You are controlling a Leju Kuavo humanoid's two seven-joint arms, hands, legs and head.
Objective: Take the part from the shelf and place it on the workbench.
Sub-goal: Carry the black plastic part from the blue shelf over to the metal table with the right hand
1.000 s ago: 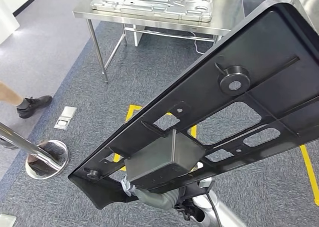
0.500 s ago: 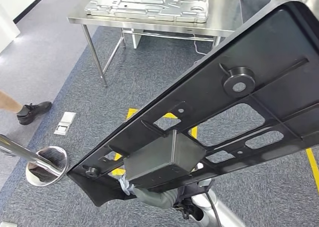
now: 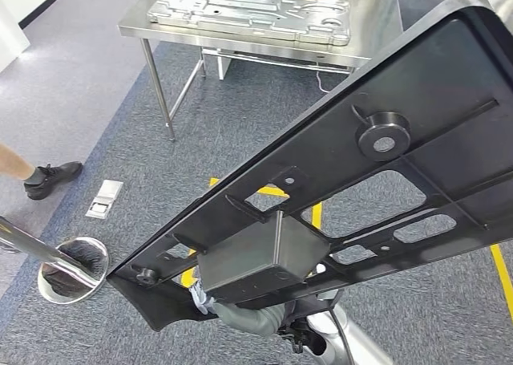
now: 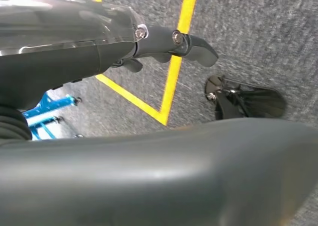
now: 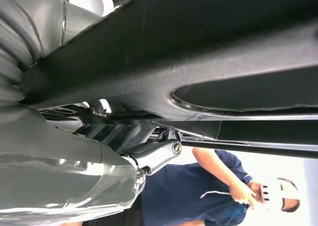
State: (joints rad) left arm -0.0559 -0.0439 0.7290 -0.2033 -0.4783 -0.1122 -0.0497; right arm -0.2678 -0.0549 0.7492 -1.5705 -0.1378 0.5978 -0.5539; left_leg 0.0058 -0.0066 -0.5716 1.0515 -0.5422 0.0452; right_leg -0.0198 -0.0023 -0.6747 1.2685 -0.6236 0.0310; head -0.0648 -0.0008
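The part (image 3: 363,164) is a large black flat panel with cut-outs and a grey box on its underside; it is tilted across the head view, above the floor. My left hand (image 3: 242,317) is empty, its dark fingers (image 4: 180,39) reaching out over the carpet. In the right wrist view my right hand (image 5: 112,141) holds the part (image 5: 210,47), with the grey thumb on one face and the fingers (image 5: 157,154) on the other. The steel workbench (image 3: 378,32) stands ahead, some way off.
A silver stamped metal plate (image 3: 254,12) lies on the workbench. Yellow tape lines (image 3: 499,269) mark the carpet. A round steel stand base (image 3: 72,265) and a floor socket (image 3: 104,199) sit at the left, near a person's shoe (image 3: 51,176). A person in blue (image 5: 195,191) stands close.
The whole view swayed slightly left and back, and the workbench shifted a little in the picture. The part stays held at the same tilt in my right hand.
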